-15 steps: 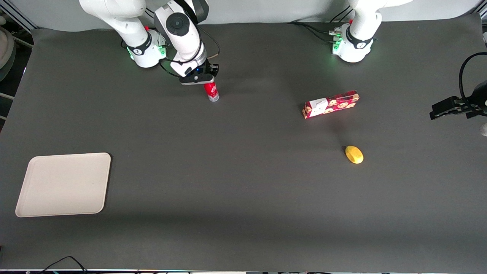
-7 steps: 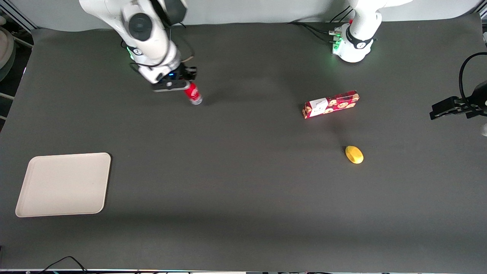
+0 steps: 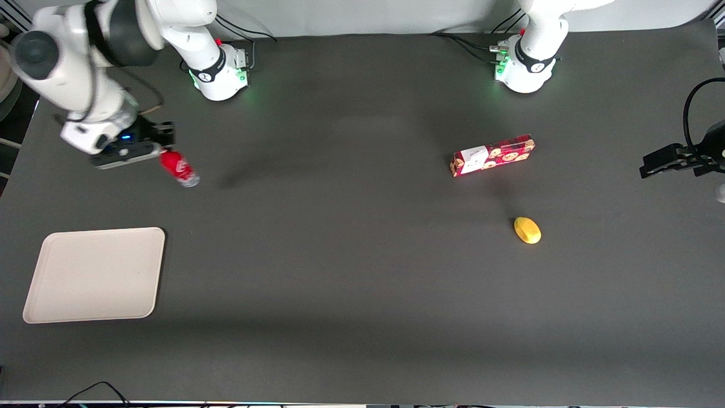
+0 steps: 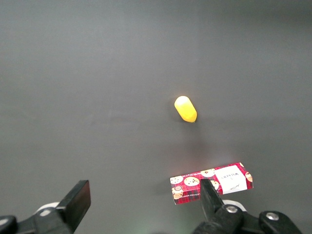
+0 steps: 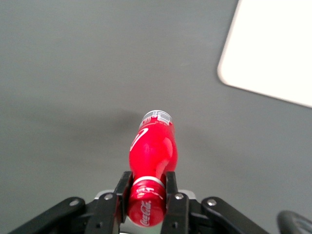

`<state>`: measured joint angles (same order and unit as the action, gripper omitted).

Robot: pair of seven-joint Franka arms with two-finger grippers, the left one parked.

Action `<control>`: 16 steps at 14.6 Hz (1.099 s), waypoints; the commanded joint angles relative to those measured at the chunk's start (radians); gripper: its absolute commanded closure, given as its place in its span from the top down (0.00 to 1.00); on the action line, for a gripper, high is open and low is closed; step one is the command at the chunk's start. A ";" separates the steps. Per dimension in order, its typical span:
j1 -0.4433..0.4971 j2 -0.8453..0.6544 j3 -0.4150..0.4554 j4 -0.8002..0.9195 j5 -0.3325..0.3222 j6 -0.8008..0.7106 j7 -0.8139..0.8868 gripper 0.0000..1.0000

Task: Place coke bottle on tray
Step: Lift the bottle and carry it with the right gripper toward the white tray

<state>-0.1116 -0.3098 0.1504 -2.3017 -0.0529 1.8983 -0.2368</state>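
Observation:
My right gripper [image 3: 160, 154] is shut on the capped neck of the coke bottle [image 3: 178, 168], a slim red bottle with white script and a silvery base, hanging tilted above the dark table. The wrist view shows the black fingers [image 5: 123, 187] clamping the bottle [image 5: 152, 151] just under its red cap, base pointing down at the mat. The cream tray [image 3: 95, 275] lies flat near the front camera at the working arm's end of the table, nearer the camera than the bottle; one rounded corner of the tray [image 5: 273, 53] shows in the wrist view.
A long red cookie box [image 3: 492, 155] and a yellow lemon-like object [image 3: 527, 230] lie toward the parked arm's end of the table; the left wrist view shows the box [image 4: 212, 182] and the yellow object [image 4: 185, 108] too. Dark mat stretches between bottle and tray.
The right arm has carried the bottle a long way sideways, away from the table's middle toward the working arm's end and somewhat nearer the front camera and the tray. The bottle now tilts more.

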 commanded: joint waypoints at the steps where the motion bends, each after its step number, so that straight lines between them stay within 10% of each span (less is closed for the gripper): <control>1: 0.010 0.174 -0.219 0.223 -0.096 -0.031 -0.345 0.00; 10: 0.006 0.593 -0.544 0.743 -0.111 -0.002 -0.985 0.00; 16: -0.063 0.840 -0.650 0.951 0.114 0.068 -1.347 0.00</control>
<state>-0.1308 0.3846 -0.4764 -1.5099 -0.0420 1.9625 -1.4269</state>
